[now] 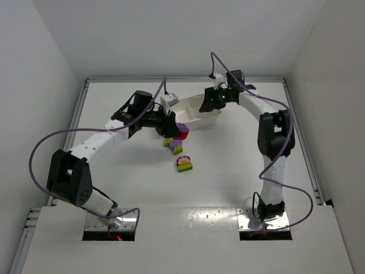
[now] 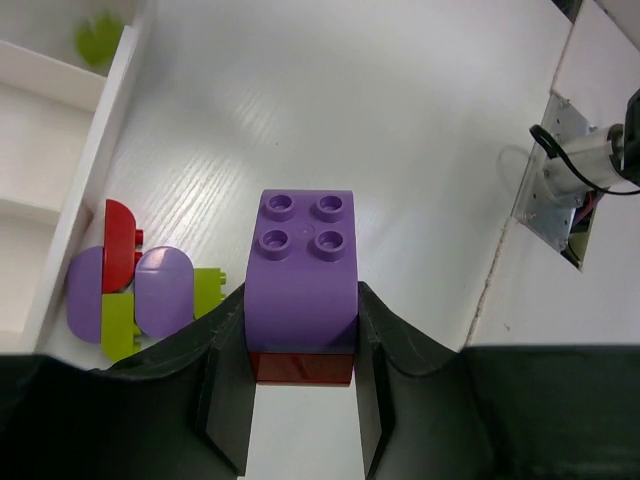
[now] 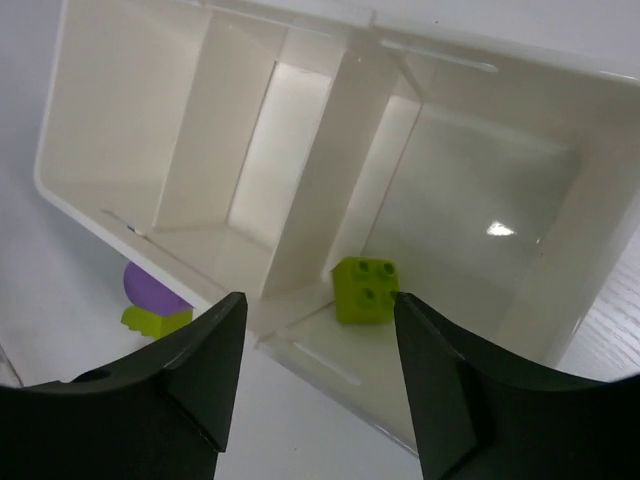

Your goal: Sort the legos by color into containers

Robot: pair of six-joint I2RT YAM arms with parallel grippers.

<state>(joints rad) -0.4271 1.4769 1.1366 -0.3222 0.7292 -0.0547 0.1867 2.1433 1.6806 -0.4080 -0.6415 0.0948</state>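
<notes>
A: Now, about the left gripper [image 2: 302, 340]: closed or apart?

B: Closed firmly on a purple brick [image 2: 303, 270], with one finger pressed against each side. Joined under it, a red brick [image 2: 300, 367], only its edge visible between the fingers. Studs of the purple one facing the wrist camera. Lifted, not resting on the white table [image 2: 400, 120].

A: And the right gripper [image 3: 318, 310]?

B: Spread apart, with nothing between the fingers. Hanging just over the tray [image 3: 250, 150], above its near wall.

A: Anything inside the tray?

B: Yes, one lime green brick [image 3: 366, 290]. Lying in an end compartment, in the corner by the divider and the near wall, studs up.

A: Other legos outside?

B: Yes, a small heap [image 2: 130, 290] on the table, just beside the outer wall of the tray. Red, purple and lime pieces there, touching one another. Further out in the top view, well apart from the tray, one more small stack [image 1: 183, 164]. Lime at the bottom; the upper part red and white.
</notes>
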